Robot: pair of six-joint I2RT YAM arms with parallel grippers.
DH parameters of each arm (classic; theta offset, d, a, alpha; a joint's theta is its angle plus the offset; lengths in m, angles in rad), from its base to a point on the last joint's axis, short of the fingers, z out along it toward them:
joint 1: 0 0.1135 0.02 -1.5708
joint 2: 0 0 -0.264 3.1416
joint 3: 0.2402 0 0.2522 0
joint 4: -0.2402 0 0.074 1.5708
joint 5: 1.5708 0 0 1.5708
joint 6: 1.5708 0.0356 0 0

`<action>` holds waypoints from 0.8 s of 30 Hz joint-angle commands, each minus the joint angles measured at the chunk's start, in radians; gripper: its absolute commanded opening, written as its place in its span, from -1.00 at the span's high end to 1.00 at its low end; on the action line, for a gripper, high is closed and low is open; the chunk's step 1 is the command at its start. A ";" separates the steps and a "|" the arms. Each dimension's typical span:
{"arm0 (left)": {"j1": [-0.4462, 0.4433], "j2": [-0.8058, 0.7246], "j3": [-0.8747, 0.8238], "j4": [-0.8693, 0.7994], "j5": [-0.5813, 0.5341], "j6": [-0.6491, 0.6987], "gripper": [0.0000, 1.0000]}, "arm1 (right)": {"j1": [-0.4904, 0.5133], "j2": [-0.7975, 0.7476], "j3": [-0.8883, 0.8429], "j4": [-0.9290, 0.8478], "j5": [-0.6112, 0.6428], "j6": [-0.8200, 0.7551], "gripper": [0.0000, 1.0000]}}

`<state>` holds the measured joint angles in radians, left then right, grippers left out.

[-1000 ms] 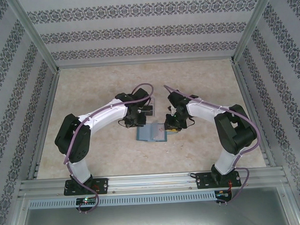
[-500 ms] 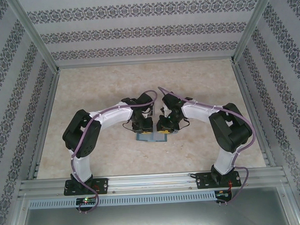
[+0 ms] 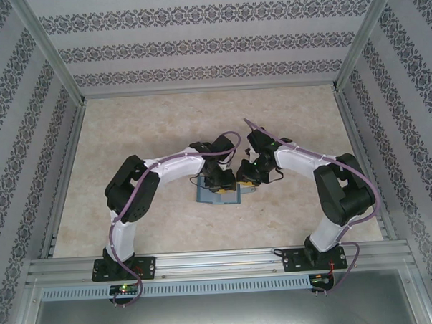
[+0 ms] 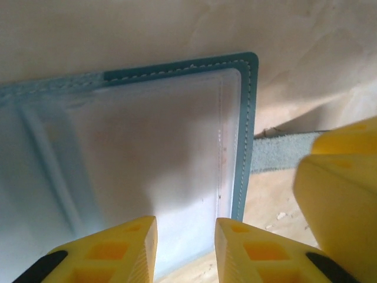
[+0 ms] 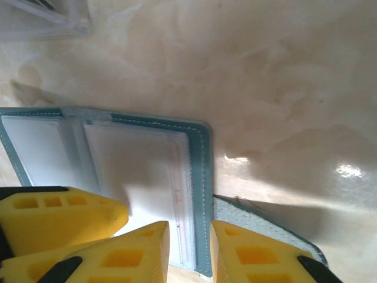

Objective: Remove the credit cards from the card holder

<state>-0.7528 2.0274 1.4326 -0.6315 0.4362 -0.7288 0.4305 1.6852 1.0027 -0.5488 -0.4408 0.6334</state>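
Note:
The teal card holder [image 3: 207,197] lies open and flat on the table. Its clear pockets [image 4: 147,147] show pale sheets; I cannot tell whether these are the credit cards. My left gripper [image 3: 222,183] hovers over the right-hand pocket's near edge [image 4: 185,247], open with nothing between its fingers. My right gripper [image 3: 245,178] stands close beside it, slightly open, its jaws [image 5: 189,253] astride the holder's teal right edge [image 5: 203,177]. The strap tab [image 5: 259,227] runs out under its right finger. The right gripper's fingers [image 4: 336,200] also show in the left wrist view, beside the strap tab [image 4: 280,152].
A clear plastic tray's corner [image 5: 41,17] sits just beyond the card holder. The marbled beige table [image 3: 143,129] is bounded by metal rails and patterned walls on three sides. The two wrists nearly touch above the holder.
My left gripper has moved right and nearer, from beside the tray onto the card holder, and its jaws have opened wider. The right gripper swung left, then back.

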 commanded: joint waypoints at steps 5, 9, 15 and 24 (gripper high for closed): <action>-0.013 0.059 0.046 -0.060 -0.093 0.011 0.36 | -0.001 -0.024 -0.021 -0.005 -0.001 0.014 0.48; -0.013 0.044 0.045 -0.107 -0.156 0.026 0.58 | 0.005 -0.011 -0.032 0.040 -0.045 0.039 0.49; -0.013 0.031 0.022 -0.112 -0.170 0.027 0.73 | 0.026 0.029 -0.031 0.103 -0.099 0.071 0.49; -0.013 0.016 -0.001 -0.094 -0.160 0.027 0.82 | 0.048 0.097 -0.015 0.124 -0.103 0.071 0.48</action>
<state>-0.7593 2.0533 1.4620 -0.6918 0.3229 -0.7120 0.4629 1.7527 0.9787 -0.4408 -0.5301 0.6945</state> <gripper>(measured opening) 0.090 0.259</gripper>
